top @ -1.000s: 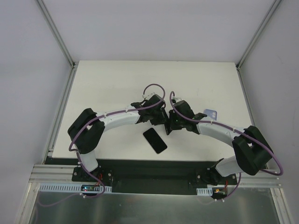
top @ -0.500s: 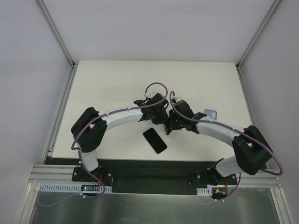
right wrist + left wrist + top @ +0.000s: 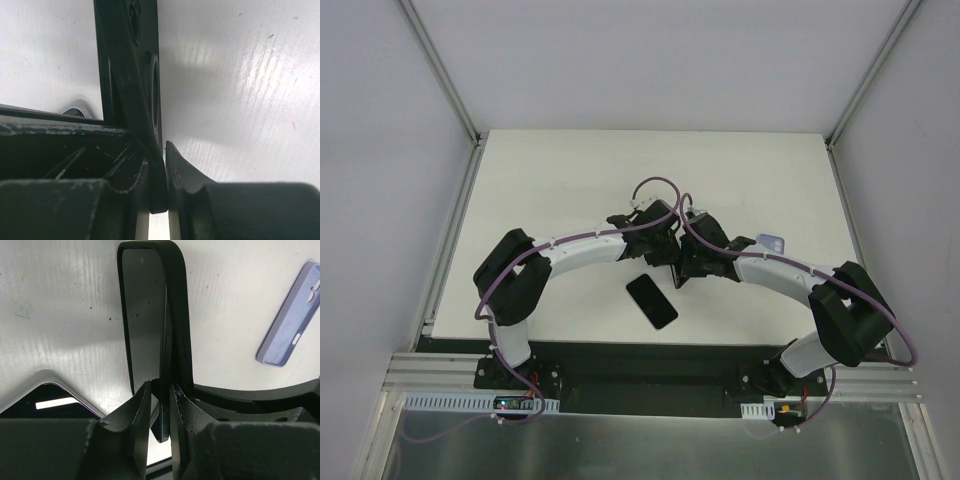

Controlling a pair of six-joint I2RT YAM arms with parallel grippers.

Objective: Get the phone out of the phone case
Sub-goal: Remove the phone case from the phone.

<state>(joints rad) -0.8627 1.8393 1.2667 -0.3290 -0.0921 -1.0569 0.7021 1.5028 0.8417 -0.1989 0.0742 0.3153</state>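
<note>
Left wrist view shows the left gripper (image 3: 161,390) closed to a narrow pinch on the side rim of the black rounded-corner phone case (image 3: 177,300), which stands on edge and runs straight ahead of the fingers. Right wrist view shows the right gripper (image 3: 159,150) likewise closed on a thin black edge of the same case (image 3: 135,65), with round cut-outs in its wall just ahead of the pads. A glossy grey panel sits inside the rim; whether it is a screen or the bare inner back cannot be told. A dark-screened slab phone (image 3: 45,400) with a pale edge lies flat on the white table (image 3: 60,300) just beside and below the left gripper, apart from the case. A lavender phone case (image 3: 290,322) lies well off to the opposite side. Judgement: the case is light and flexible, and its thin rim is apt to slip; grip a corner lip and peel. The phone is rigid, smooth and breakable; hold it by its long edges, never the glass.
</note>
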